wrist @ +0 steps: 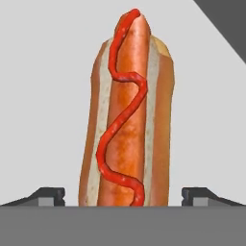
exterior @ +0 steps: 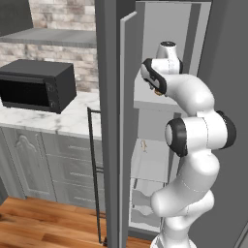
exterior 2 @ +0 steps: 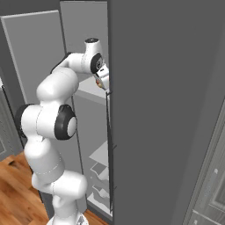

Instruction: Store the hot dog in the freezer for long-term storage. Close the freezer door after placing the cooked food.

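While my claw [wrist: 123, 194] stands wide, its two dark tips [wrist: 48, 194] sit at the lower left and lower right of the hand view, each well clear of the hot dog [wrist: 127, 115] between them, so nothing is gripped. That hot dog runs up the middle of the frame, tan bun with a red squiggle along the sausage, on a pale grey surface. From the left base view I see the hand [exterior: 156, 77] in the upper middle, reaching into the freezer [exterior: 167, 53] at an upper shelf. The freezer door [exterior: 127, 131] stands open just left of the arm, its thin black handle [exterior: 96, 169] further left. A black microwave [exterior: 38, 85] sits on the marble counter [exterior: 72, 118] at the left.
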Controlling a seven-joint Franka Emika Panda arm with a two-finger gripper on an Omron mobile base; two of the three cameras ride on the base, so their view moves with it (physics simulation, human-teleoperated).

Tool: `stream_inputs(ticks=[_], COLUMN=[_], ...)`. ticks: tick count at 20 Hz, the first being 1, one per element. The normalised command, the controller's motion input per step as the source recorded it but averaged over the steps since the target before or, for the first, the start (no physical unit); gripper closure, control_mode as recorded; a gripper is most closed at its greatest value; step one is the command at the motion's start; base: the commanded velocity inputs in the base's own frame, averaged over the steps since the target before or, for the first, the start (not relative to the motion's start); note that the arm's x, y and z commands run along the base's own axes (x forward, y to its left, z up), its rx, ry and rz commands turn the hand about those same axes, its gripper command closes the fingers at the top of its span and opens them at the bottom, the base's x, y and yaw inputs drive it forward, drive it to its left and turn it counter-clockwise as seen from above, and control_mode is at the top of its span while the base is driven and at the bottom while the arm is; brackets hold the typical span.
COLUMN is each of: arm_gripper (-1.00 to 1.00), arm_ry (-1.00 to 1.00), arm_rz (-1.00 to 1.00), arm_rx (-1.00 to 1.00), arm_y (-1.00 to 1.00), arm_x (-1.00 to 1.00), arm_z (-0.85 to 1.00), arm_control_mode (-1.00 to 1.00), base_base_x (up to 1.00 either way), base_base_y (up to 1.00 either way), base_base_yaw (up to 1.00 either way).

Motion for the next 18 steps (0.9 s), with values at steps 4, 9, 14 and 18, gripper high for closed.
stream_inputs(ticks=[4, 9, 14, 18], arm_gripper=[-1.0, -1.0, -1.0, -1.0], arm_ry=[0.0, -0.01, -0.01, -0.02], arm_rz=[0.0, 0.0, 0.0, 0.0], arm_rx=[0.0, 0.0, 0.0, 0.0], arm_y=[0.0, 0.01, 0.0, 0.02], arm_x=[-0.03, -0.18, -0.35, -0.47], arm_z=[0.0, 0.1, 0.12, 0.01], arm_control_mode=[-1.0, -1.0, -1.0, -1.0], base_base_x=[0.0, 0.0, 0.0, 0.0], base_base_y=[0.0, 0.0, 0.0, 0.0], base_base_yaw=[0.0, 0.0, 0.0, 0.0])
